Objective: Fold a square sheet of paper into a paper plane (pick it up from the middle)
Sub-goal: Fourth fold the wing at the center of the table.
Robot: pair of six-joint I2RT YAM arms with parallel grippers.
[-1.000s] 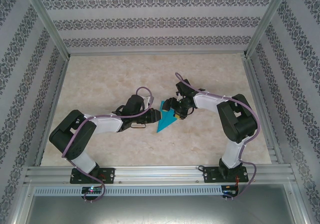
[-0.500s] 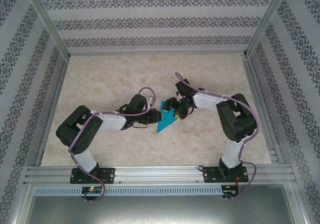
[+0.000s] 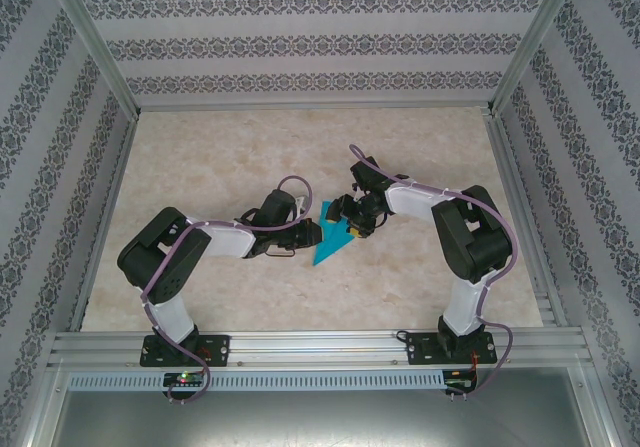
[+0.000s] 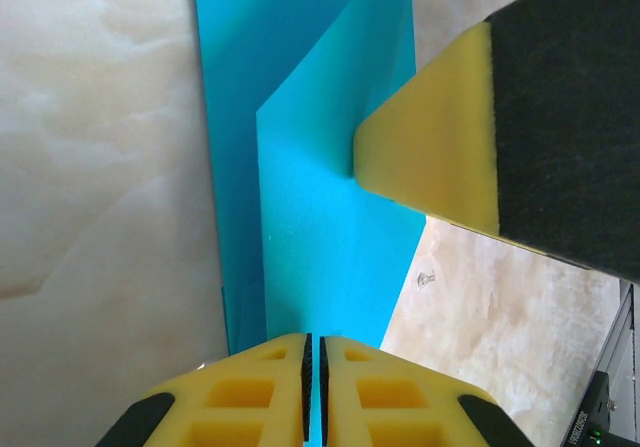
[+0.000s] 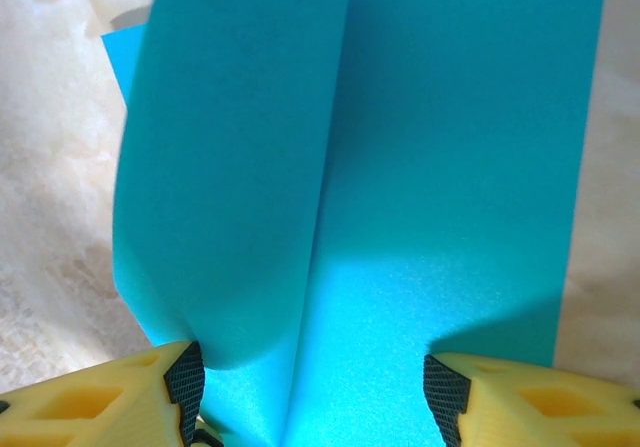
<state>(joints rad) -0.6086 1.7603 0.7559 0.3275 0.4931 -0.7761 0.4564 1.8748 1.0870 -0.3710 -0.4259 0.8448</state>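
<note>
Left end effector, seen from its own wrist camera: two yellow fingers pressed together with only a hairline slit between them, over a teal-blue paper plane. The paper runs away from the fingers as a long folded strip with a sharp crease, one layer lying over another. A yellow-and-black finger of the other arm touches the paper's far right edge.

Right end effector, from its wrist camera: fingers spread wide, one at each lower corner of the view, straddling the paper plane. One flap of the paper curls up off the rest, its lower edge meeting the dark pad at lower left. The other half lies flat.

From above, the paper plane lies near the middle of the pale marbled surface, a slim pointed shape with its tip toward the surface's near edge. The left end effector meets it from the surface's left half and the right end effector from the right half, with both arms reaching low and bent at the elbow
</note>
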